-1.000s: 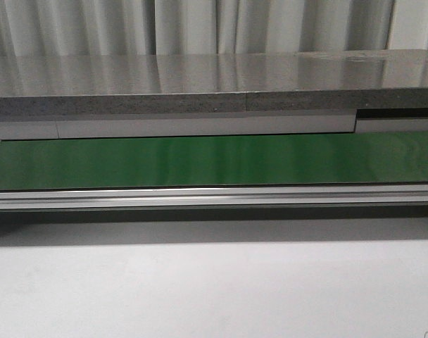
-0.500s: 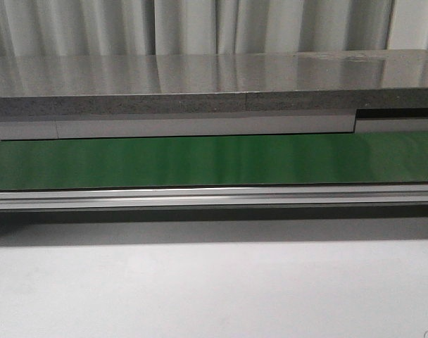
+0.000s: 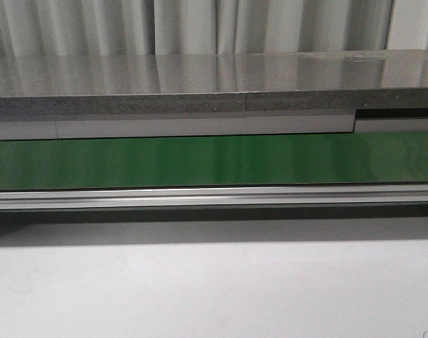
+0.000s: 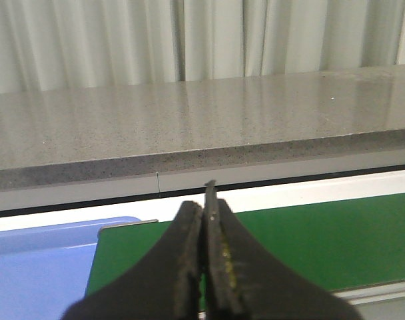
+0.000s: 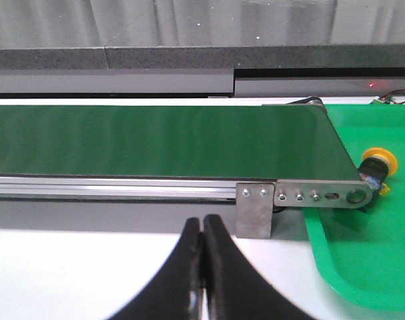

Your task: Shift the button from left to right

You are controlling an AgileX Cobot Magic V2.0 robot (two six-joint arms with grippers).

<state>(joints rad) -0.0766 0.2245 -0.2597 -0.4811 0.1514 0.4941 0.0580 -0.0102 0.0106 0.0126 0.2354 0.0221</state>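
A button with a round yellow-orange cap on a black body lies on its side in the green tray, just past the right end of the green conveyor belt. My right gripper is shut with nothing in it, over the white table in front of the belt and well to the left of the button. My left gripper is also shut and empty, over the left end of the belt. Neither gripper nor any button shows in the front view.
A blue tray sits beyond the belt's left end. An aluminium rail runs along the belt's front edge, ending in a metal bracket. A grey stone counter stands behind, with curtains beyond. White tabletop lies in front.
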